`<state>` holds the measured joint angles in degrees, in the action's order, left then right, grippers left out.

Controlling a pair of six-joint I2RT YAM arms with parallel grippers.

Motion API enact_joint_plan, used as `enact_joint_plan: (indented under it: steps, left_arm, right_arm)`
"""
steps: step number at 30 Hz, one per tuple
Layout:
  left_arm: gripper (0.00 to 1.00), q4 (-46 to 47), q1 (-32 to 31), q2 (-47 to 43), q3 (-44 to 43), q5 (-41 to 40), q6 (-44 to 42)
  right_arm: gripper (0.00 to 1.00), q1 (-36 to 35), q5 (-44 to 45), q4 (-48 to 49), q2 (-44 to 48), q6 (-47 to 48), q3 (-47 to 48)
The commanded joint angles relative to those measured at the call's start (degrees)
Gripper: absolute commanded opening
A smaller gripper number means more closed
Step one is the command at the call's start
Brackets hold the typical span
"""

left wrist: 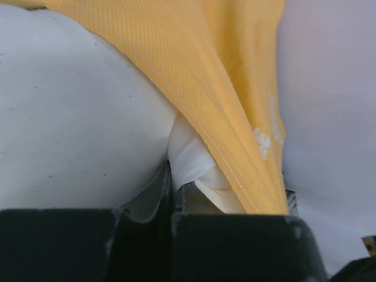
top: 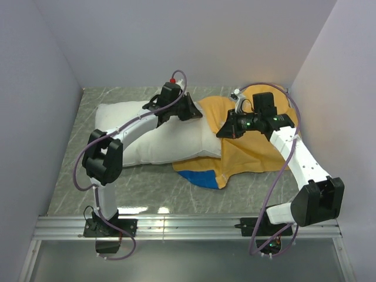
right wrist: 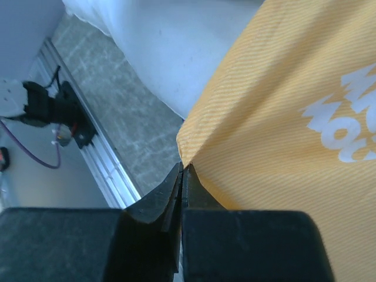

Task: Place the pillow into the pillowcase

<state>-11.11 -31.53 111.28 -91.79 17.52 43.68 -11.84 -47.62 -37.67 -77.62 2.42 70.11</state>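
Partly under pillowcase (top: 258,150), pillow (top: 176,147); left gripper (left wrist: 171,185) tight on its corner, right gripper (right wrist: 182,170) tight on hem.

Top view high, looking down; wrist views close, probably sharing pillowcase (right wrist: 264,176) hem.

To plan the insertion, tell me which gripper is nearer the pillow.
Left. The left gripper pinches the pillow under the pillowcase hem; the right gripper clamps the pillowcase's orange edge, beside the pillow.
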Motion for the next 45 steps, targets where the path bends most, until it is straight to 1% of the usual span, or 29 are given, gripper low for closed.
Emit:
enact_joint_plan:
  steps: [1, 3, 9, 10, 15, 16, 19, 21, 22, 23, 24, 25, 26, 27, 28, 29, 30, 31, 32, 33, 35, 38, 39, 40, 41, 42, 43, 44, 45]
  left_arm:
    - [0.00, 12.42, -0.64, -6.95, 1.52, 5.06, 8.78]
    - [0.00, 13.05, -0.73, -7.57, 2.31, 8.23, 12.11]
    - [0.00, 18.22, -1.08, -7.31, 2.84, 9.37, 19.32]
    - [0.00, 20.84, -1.34, -7.14, 2.67, 9.20, 19.86]
    - [0.00, 21.23, -3.36, -2.75, 3.19, 4.20, 18.90]
    - [0.02, 20.35, -3.19, -1.78, 3.46, 4.19, 18.81]
    - [0.20, 19.38, -1.17, -0.37, 4.77, 6.11, 15.30]
    - [0.33, 18.07, 0.94, -2.73, 5.74, 8.92, 10.31]
    - [0.52, 16.23, 1.64, -4.13, 6.09, 11.55, 7.50]
    - [0.60, 11.34, 3.04, -7.45, 6.27, 12.44, 0.51]
    - [0.66, 7.64, 3.92, -9.57, 6.88, 13.15, -2.95]
    - [0.85, 5.42, 4.89, -11.94, 8.02, 13.85, -6.38]
    - [0.94, 3.14, 6.72, -16.49, 10.20, 14.73, -13.90]
    - [0.97, -2.37, 7.44, -18.71, 11.18, 15.00, -18.41]
    - [0.99, -5.03, 7.79, -20.82, 11.98, 14.39, -23.33]
    - [0.99, -7.93, 7.71, -24.59, 12.94, 13.60, -34.69]
    - [0.99, -12.48, 6.93, -26.36, 13.30, 12.64, -41.07]
    - [0.99, -13.92, 5.44, -28.21, 14.35, 9.93, -47.66]
    - [0.99, -14.54, 1.51, -31.62, 17.40, 4.07, -58.60]
    - [0.99, -14.90, -0.79, -33.05, 19.52, 1.06, -64.45]
    - [0.99, -10.62, -5.97, -37.69, 27.95, -4.75, -74.29]
    - [0.99, -0.69, -12.30, -41.22, 37.80, -10.65, -83.37]
    - [0.99, 0.99, -13.63, -41.50, 39.39, -11.45, -84.97]
    - [0.99, 4.92, -14.87, -41.50, 41.75, -11.98, -85.86]
    - [0.99, 6.79, -16.79, -40.80, 42.56, -12.33, -86.48]
    - [0.99, 7.94, -17.77, -39.93, 43.09, -12.85, -86.74]
    - [0.99, 10.65, -18.82, -37.48, 43.79, -14.95, -87.10]
    - [0.99, 13.28, -20.14, -36.06, 44.32, -16.54, -87.36]
    - [0.99, 15.40, -20.50, -34.48, 44.68, -17.33, -87.80]
  right_arm:
    - [0.00, -1.08, -1.43, 6.80, -0.42, -10.84, 2.66]
    - [0.00, -1.17, -1.25, 10.40, 0.54, -14.71, 3.11]
    - [0.00, -1.61, -0.11, 15.61, 4.94, -20.96, 2.14]
    - [0.00, -1.70, -0.20, 15.96, 5.29, -21.22, 2.05]
    - [0.00, -2.05, 1.38, 16.05, 4.59, -20.17, -0.32]
    - [0.00, -2.05, 3.13, 15.70, 4.15, -18.69, -1.10]
    - [0.00, -2.05, 6.82, 13.68, 3.19, -15.79, -2.86]
    - [0.00, -1.97, 10.60, 12.63, 2.83, -14.64, -3.83]
    - [0.00, -1.96, 11.83, 12.80, 2.66, -14.11, -4.79]
    - [0.00, -1.96, 13.76, 12.88, 2.57, -13.76, -5.24]
    - [0.00, -1.96, 14.91, 13.41, 2.57, -13.75, -5.76]
    - [0.00, -1.96, 15.53, 13.93, 2.31, -13.84, -6.47]
    - [0.00, -1.96, 15.88, 14.20, 2.13, -13.75, -6.65]
    - [0.00, -1.96, 16.58, 14.55, 1.69, -13.93, -6.74]
    - [0.00, -2.14, 16.42, 14.90, 0.73, -14.10, -6.74]
    - [0.00, -2.05, 16.33, 14.91, 0.20, -14.10, -6.65]
    - [0.00, -2.05, 15.80, 14.91, -0.33, -14.19, -6.56]
    - [0.00, -2.05, 15.54, 14.82, -1.73, -14.19, -6.13]
    - [0.00, -2.14, 15.36, 14.73, -2.26, -14.28, -5.95]
    - [0.00, -2.31, 15.27, 14.73, -2.88, -14.28, -5.86]
    - [0.00, -2.23, 15.53, 14.64, -4.20, -14.37, -5.51]
    - [0.02, -2.58, 15.97, 14.29, -4.91, -14.28, -4.89]
    - [0.08, -2.58, 16.15, 14.20, -4.47, -14.28, -4.80]
    - [0.11, -2.58, 16.32, 14.20, -4.03, -14.45, -4.89]
    - [0.19, -2.58, 16.50, 14.20, -3.59, -14.63, -4.98]
    - [0.31, -2.58, 16.59, 13.86, -2.98, -14.72, -5.07]
    - [0.49, -2.49, 16.76, 13.33, -1.75, -14.46, -4.98]
    - [0.54, -2.58, 17.37, 11.41, -1.13, -14.11, -4.72]
    - [0.62, -2.49, 17.99, 9.74, -0.08, -13.76, -3.41]
